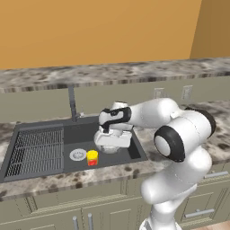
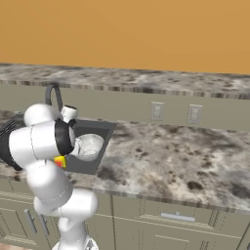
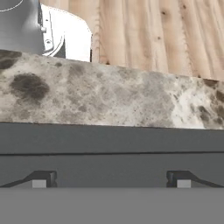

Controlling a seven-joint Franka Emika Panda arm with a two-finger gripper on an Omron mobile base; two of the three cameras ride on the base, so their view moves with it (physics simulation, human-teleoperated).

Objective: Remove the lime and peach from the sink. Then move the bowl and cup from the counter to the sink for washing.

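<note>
with the fingers (image 3: pixel 38 180) spread and empty, the gripper (image 3: pixel 111 183) could clip the bowl (image 1: pixel 112 140) or topple the cup (image 1: pixel 92 157) in the sink (image 1: pixel 40 148).

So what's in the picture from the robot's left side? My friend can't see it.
A white robot arm reaches over a dark grey sink set in a speckled stone counter, hovering above a silvery bowl in the basin. A small yellow cup with a red bottom stands beside the round drain, under an orange wall.
</note>
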